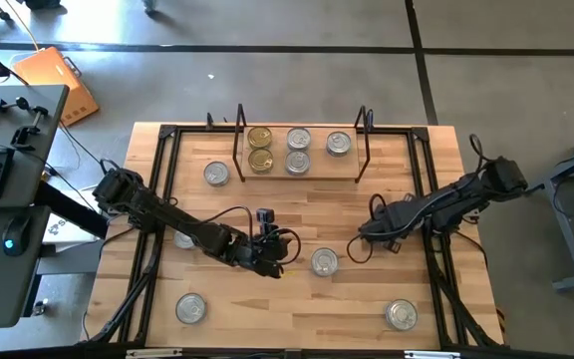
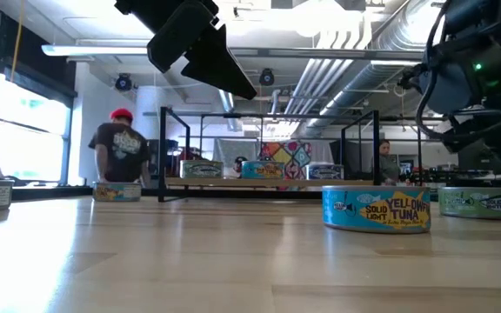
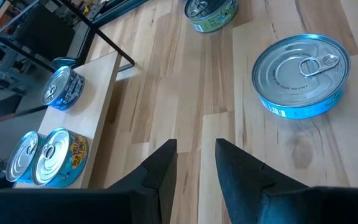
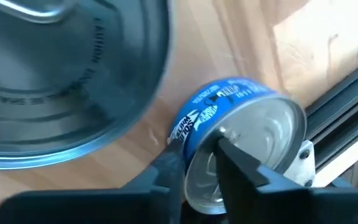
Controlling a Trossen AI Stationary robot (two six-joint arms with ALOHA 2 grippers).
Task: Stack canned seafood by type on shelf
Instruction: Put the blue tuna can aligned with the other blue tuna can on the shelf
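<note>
Blue-sided and silver-lidded, a tin (image 1: 324,262) is seen lying flat, pull-tab up, on the worktop (image 1: 297,204), well short of the shelf (image 1: 352,168) where five tins are already placed. Being round, it offers no long axis, so any approach angle can be used.

It lies between the two arms, about as near to one as to the other. From the left gripper (image 3: 194,144) it is found ahead and off the line of the fingers, on the side away from the shelf. A swing to that side is judged necessary before a descent. That gripper is parted only narrowly, with nothing between its fingers, and would probably need to be widened for the tin.

A tilted tin (image 4: 247,124) is seen right at the fingers of the right gripper (image 4: 196,149). It cannot be told whether that one is grasped or merely touched.
</note>
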